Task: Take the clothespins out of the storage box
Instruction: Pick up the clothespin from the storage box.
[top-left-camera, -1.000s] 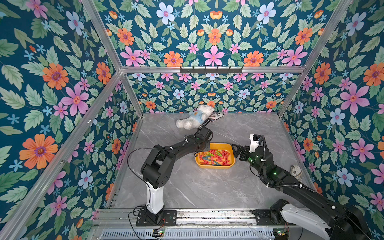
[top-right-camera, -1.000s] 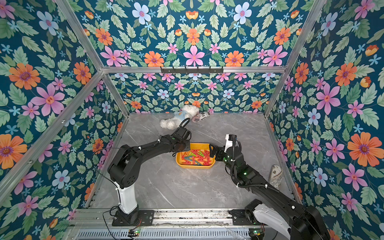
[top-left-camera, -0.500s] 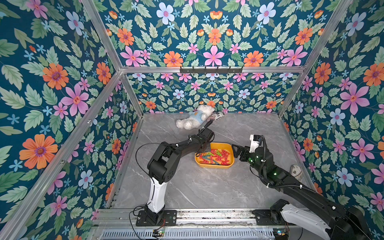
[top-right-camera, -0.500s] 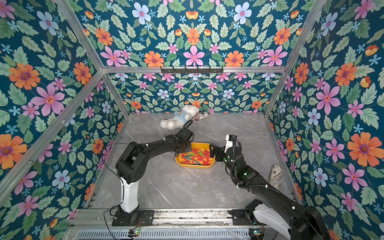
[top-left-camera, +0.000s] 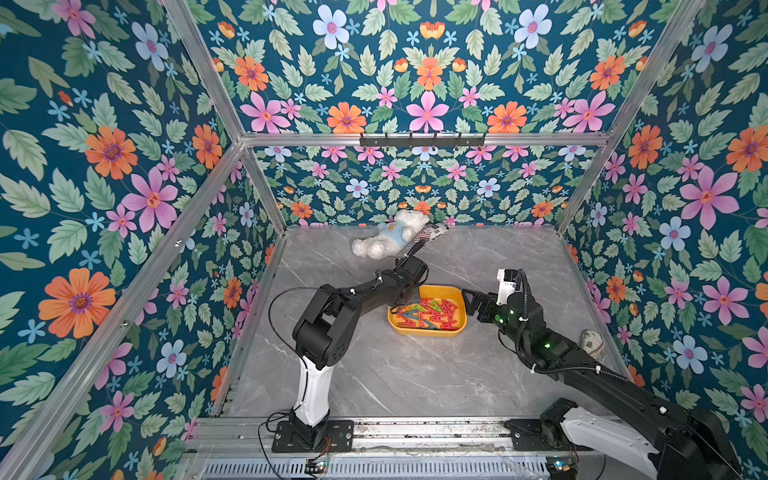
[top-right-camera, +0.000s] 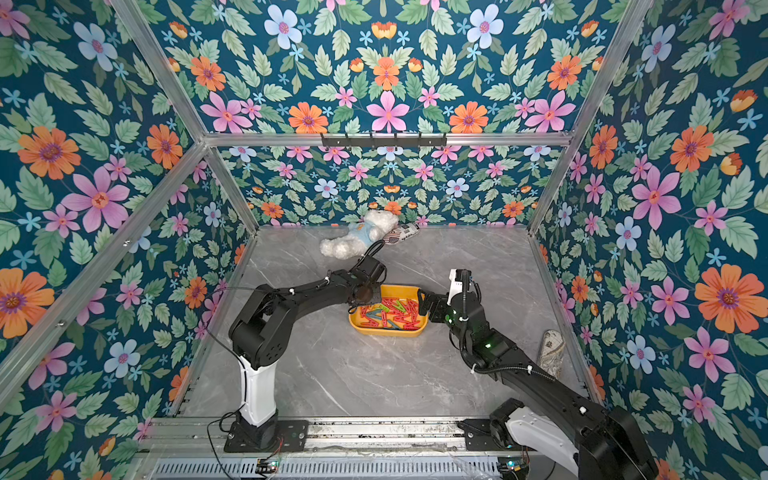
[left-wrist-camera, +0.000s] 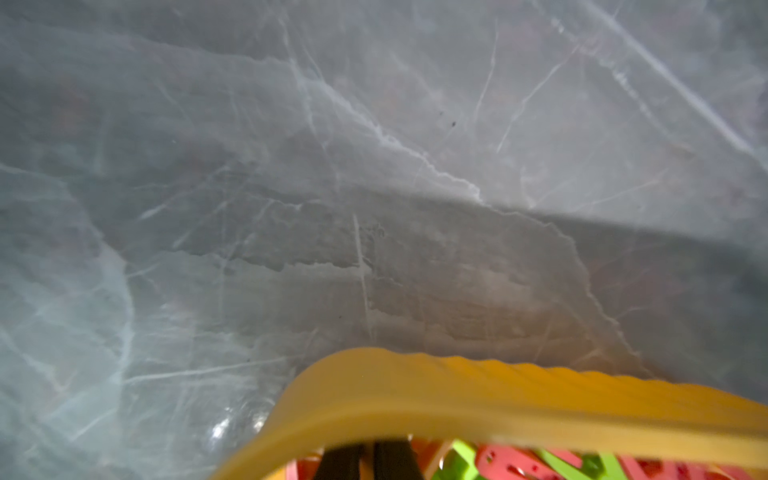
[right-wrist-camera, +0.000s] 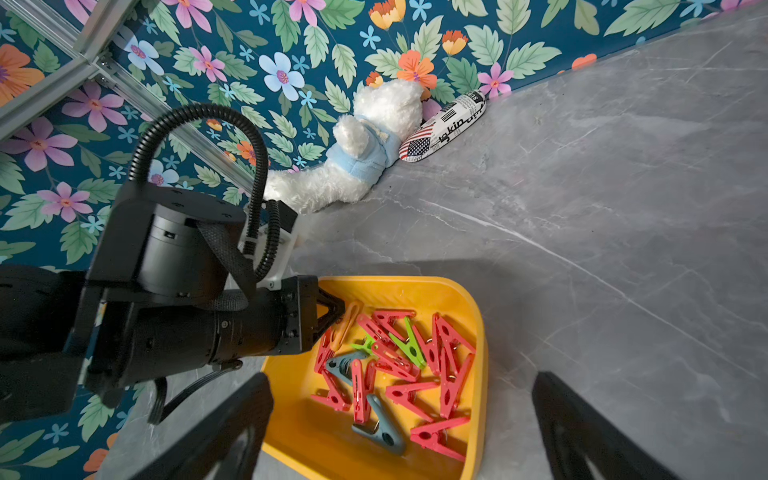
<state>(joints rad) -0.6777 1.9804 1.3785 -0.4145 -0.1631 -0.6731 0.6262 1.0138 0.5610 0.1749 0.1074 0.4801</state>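
The yellow storage box (top-left-camera: 428, 333) (top-right-camera: 388, 332) sits mid-table, holding several clothespins (top-left-camera: 430, 311) (top-right-camera: 392, 313) (right-wrist-camera: 415, 390), mostly red, a few green and grey-blue. My left gripper (top-left-camera: 405, 304) (top-right-camera: 360, 304) (right-wrist-camera: 340, 309) reaches down into the box's left end. Its black fingers (left-wrist-camera: 345, 461) are pressed together on an orange clothespin (right-wrist-camera: 351, 318), and a thin orange strip shows between them. The box's rim (left-wrist-camera: 457, 395) runs along the bottom of the left wrist view. My right gripper (top-left-camera: 471, 302) (top-right-camera: 426, 305) (right-wrist-camera: 399, 378) hovers wide open just right of the box, holding nothing.
A white teddy bear (top-left-camera: 386, 239) (right-wrist-camera: 357, 158) in a blue shirt and a newspaper-print pouch (top-left-camera: 430, 232) (right-wrist-camera: 444, 129) lie against the back wall. Another patterned pouch (top-left-camera: 592, 343) (top-right-camera: 548, 351) rests by the right wall. Floral walls enclose the grey marble table.
The left gripper's jaws have closed inside the box, and the left arm's elbow has shifted right. The right arm has stayed still and open.
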